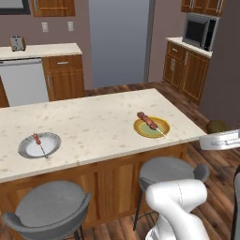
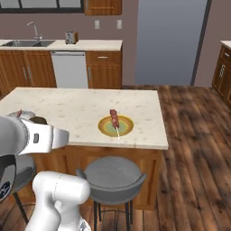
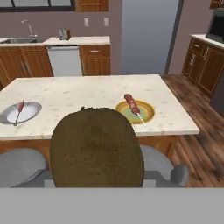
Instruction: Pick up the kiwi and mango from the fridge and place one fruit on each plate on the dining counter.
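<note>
My gripper (image 3: pixel 97 183) is closed on the kiwi (image 3: pixel 96 148), which bulks brown and fuzzy across the lower centre of the hand view and hides my fingertips. Beyond it lies the dining counter (image 3: pixel 87 94), with the yellow plate (image 3: pixel 148 114) right of centre and the grey plate (image 3: pixel 29 114) at the left edge, each carrying a skewer. I judge the risk is releasing from too high, so the round fruit rolls off the plate, or knocking the skewer (image 3: pixel 133 106) as I lower.
</note>
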### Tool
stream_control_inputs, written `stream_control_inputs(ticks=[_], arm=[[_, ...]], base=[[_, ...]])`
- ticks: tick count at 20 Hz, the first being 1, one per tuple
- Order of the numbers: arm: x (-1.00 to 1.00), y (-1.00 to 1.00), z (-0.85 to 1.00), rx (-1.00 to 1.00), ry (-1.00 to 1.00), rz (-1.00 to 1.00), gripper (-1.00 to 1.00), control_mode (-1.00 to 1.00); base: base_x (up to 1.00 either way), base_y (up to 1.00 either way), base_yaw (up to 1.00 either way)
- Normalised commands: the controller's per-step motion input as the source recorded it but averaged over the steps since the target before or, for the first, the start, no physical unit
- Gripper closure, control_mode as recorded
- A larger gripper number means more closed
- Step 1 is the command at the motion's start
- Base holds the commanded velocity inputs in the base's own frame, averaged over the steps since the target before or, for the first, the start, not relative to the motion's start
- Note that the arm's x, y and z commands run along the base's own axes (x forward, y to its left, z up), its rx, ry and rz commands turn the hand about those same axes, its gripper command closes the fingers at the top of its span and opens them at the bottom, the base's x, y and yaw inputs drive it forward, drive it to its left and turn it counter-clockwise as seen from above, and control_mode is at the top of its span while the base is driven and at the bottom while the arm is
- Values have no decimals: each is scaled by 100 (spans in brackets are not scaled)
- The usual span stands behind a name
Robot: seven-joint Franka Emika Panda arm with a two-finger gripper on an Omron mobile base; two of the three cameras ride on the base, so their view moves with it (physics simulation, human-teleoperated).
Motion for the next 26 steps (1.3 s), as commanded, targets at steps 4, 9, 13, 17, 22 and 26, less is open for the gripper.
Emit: stream_control_inputs(ticks=[4,9,13,17,22,26], arm=[[0,0,0,0,0,0,100,100],[20,-4,0,4,6,1,100,-100],[100,-12,-1,16,45,0,100,-100],[100,-6,-19,9,51,0,100,-100],[94,0,-66,0,42,0,100,-100],[78,0,-80,0,22,0,100,-100]], base=[[100,0,2],[80,-10,8],[0,0,0],[0,0,0],[0,0,0],[0,0,0]])
